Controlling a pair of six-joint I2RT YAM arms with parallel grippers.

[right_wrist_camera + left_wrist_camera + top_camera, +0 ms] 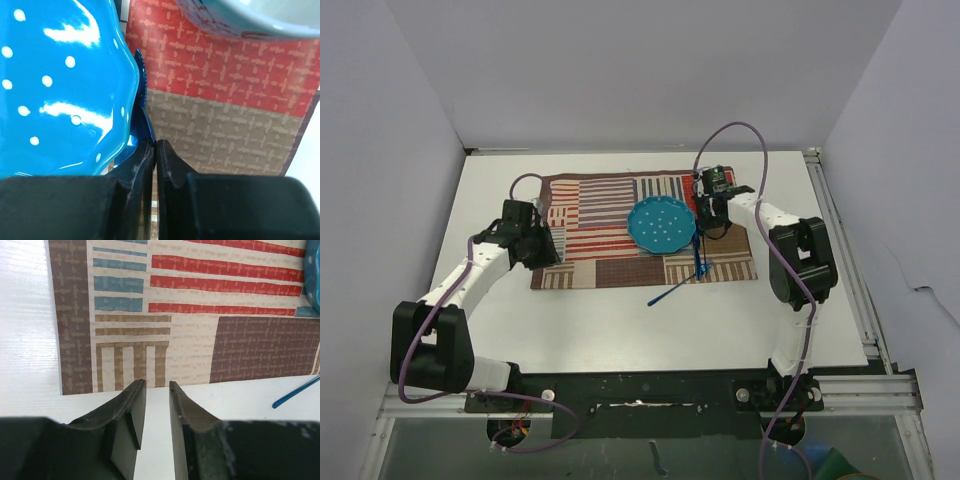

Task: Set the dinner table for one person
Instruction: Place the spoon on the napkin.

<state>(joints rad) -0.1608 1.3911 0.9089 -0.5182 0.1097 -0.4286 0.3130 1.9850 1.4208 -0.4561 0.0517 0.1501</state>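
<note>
The white, flat tabletop [620,330] fills the workspace beneath both arms, with aluminium rails along its near and right edges. A woven rectangular mat [590,235], patchworked in red, brown, blue and cream stripes and blocks, lies across its far middle. On the mat sits a glossy blue plate [662,225], round, with a scalloped rim and white dots.

The right gripper [155,146] hangs just beside the plate's right edge, its black fingers pressed together. A thin dark-blue knife [142,87] with a serrated edge runs along the plate's rim down to the fingertips. They pinch it. Beyond it, over a red block of the mat, shows the rounded rim of a pale glazed vessel [260,20].

The left gripper [155,390] hovers over the mat's near left corner. Its fingers are released, with a plain gap between them and nothing in it. A second slim blue utensil [670,293] lies slantwise across the mat's near edge, one end close to the knife.
</note>
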